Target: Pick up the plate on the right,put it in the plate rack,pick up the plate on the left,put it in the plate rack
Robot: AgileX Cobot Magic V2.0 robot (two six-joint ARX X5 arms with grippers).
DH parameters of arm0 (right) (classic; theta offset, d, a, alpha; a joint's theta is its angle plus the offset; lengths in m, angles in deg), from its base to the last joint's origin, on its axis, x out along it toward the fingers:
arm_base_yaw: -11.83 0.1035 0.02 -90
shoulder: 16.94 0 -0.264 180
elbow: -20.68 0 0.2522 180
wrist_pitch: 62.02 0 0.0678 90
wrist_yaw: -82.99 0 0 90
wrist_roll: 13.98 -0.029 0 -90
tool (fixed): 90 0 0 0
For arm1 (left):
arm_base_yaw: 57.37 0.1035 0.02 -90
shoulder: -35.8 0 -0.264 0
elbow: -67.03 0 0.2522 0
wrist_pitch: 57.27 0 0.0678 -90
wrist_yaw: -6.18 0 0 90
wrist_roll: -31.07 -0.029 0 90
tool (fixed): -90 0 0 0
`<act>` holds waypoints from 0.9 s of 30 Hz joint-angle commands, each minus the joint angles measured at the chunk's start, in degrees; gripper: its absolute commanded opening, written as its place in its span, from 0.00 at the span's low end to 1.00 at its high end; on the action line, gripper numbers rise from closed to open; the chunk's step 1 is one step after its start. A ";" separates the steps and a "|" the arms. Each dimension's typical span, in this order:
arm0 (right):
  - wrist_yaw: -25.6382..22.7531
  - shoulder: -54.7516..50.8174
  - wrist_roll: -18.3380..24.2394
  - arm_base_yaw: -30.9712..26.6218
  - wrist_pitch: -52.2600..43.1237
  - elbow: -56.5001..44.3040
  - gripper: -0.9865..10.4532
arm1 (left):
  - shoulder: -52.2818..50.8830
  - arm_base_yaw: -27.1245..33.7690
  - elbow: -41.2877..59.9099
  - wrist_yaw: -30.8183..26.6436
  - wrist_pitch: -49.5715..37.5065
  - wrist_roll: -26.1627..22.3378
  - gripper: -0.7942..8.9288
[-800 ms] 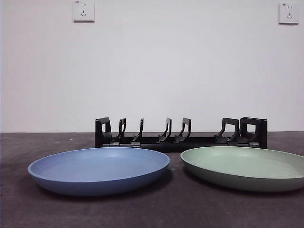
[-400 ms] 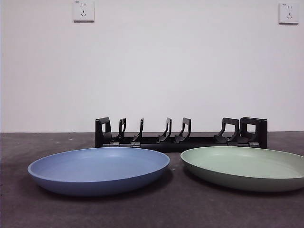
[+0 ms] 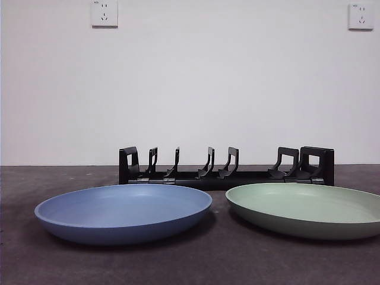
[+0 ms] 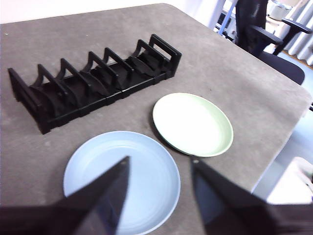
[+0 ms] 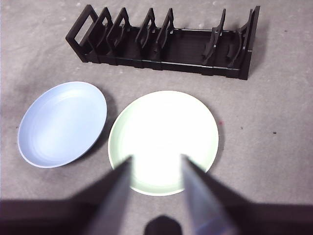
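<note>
Nothing has moved since earlier. Green plate [image 3: 306, 209] and blue plate [image 3: 123, 212] lie flat before the rack [image 3: 225, 168]. I see both jaws spread, high above. Risk: shallow rim slipping the pinch.

white wall [image 3: 190, 89] with two sockets [image 3: 104, 13] behind grey table [image 3: 190, 261]; chair [image 4: 266, 36] nearby.

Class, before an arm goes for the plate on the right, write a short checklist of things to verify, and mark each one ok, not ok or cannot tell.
1. Green plate lies flat on the table, nothing on it: ok.
2. Right gripper open, above the green plate: ok.
3. Plate rack slots hold nothing: ok.
4. Blue plate apart from the green plate: ok.
5. Left gripper open, holding nothing, above the blue plate: ok.
</note>
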State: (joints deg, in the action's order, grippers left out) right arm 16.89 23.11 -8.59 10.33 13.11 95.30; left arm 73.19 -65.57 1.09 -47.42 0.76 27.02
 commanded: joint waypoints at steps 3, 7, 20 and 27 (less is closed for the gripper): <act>0.20 1.07 -1.97 0.04 0.09 0.13 0.64 | 1.66 -3.04 -0.24 0.07 -0.61 -1.81 0.82; 0.15 3.32 -2.75 0.04 0.00 0.26 0.64 | 4.39 -7.72 -3.28 0.04 -0.39 -4.17 0.82; -3.98 34.82 -3.69 0.04 -5.22 0.26 0.63 | 17.55 -20.65 -19.41 -0.46 2.38 -8.04 0.82; -4.00 45.51 -3.67 0.04 -8.33 0.26 0.63 | 18.60 -21.27 -19.61 -0.44 3.56 -8.63 0.82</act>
State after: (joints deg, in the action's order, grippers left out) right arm 12.91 67.78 -11.89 10.33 4.95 95.52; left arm 91.83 -86.69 -18.63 -47.92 4.45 19.39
